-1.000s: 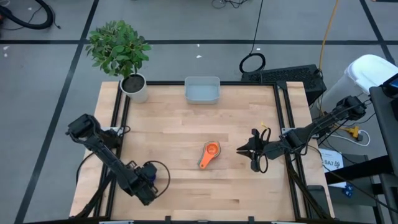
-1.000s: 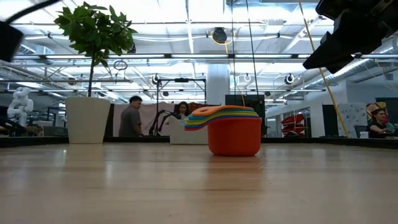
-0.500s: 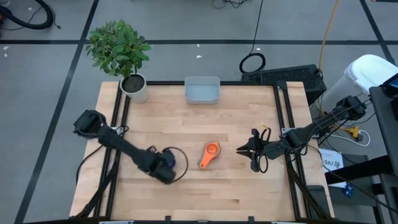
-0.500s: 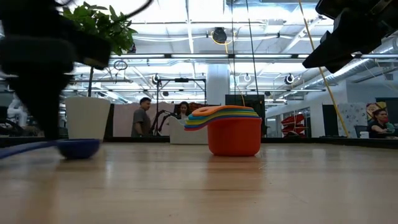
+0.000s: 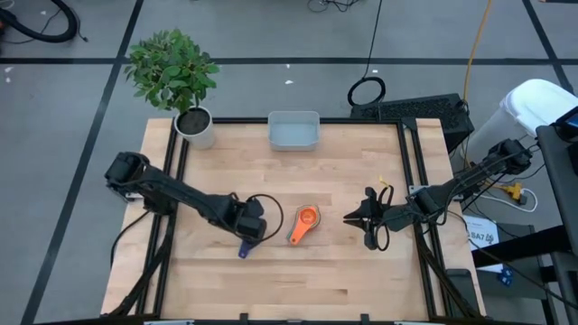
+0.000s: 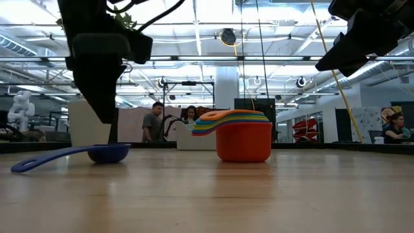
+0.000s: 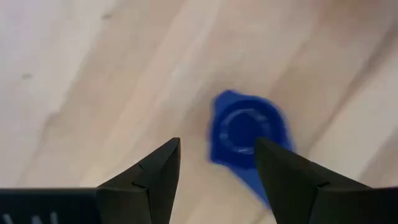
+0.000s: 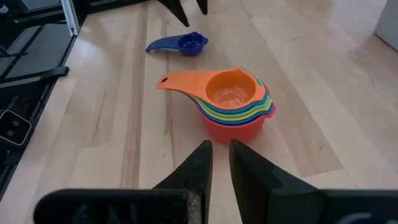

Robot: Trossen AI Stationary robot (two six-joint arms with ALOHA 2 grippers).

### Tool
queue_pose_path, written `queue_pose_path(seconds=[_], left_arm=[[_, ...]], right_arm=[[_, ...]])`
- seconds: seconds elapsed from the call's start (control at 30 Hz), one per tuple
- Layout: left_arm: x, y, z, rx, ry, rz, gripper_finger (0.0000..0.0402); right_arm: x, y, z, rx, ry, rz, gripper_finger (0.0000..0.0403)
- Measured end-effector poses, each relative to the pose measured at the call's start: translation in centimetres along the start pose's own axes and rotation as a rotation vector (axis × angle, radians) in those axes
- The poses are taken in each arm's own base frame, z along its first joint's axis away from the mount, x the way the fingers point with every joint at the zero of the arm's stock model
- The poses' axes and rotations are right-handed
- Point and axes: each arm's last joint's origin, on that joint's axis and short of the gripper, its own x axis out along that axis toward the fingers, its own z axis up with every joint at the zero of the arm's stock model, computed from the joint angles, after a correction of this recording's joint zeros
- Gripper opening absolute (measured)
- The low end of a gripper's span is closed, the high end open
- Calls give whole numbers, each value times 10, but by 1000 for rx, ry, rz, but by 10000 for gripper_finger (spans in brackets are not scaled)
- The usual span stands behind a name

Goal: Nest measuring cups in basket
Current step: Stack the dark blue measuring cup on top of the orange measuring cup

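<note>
Wooden table [image 5: 361, 162] fills the high view: the basket [image 5: 293, 131] sits empty at the far edge, the nested stack of cups [image 5: 305, 223] lies in the middle, and the left gripper [image 5: 250, 230] hovers over a loose dark blue cup [image 5: 245, 248] just beside the stack. In the low view, the blue cup [image 6: 71, 154] rests on the wood, apart from the stack [image 6: 236, 134]. The left wrist view shows spread fingers [image 7: 149, 180] above the cup [image 7: 245, 132], gripping nothing. From the right wrist view, the waiting right gripper [image 8: 221, 163] has its fingers nearly together, holding nothing. I judge the nesting is unfinished; next this cup must be grasped and put into the stack.
</note>
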Motion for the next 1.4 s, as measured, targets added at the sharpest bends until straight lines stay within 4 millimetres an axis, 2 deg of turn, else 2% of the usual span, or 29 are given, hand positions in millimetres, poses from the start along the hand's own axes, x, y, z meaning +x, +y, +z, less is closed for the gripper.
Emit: queue_pose_path(seconds=[0.13, 0.33, 0.77, 0.87, 1.03, 1.2, 1.3, 1.4], left_arm=[[1, 6, 3, 5, 2, 22, 207], [18, 4, 4, 36, 44, 66, 207], [20, -1, 5, 64, 54, -1, 207], [28, 0, 3, 58, 53, -42, 207], [47, 15, -9, 10, 93, -13, 207], [50, 15, -8, 20, 71, -39, 205], [51, 15, -4, 24, 50, -62, 181], [52, 17, -2, 31, 56, -62, 123]], right_arm=[[0, 0, 0, -4, -2, -5, 50], [0, 1, -1, -9, 5, -2, 50], [-1, 0, -2, -7, 16, -8, 50], [-1, 0, -2, -7, 16, -8, 50], [-1, 0, -2, -3, 16, -9, 50], [-1, 0, -2, 0, 16, -9, 50], [0, -1, -2, 2, 15, -12, 50], [0, -1, -2, 2, 15, -12, 50]])
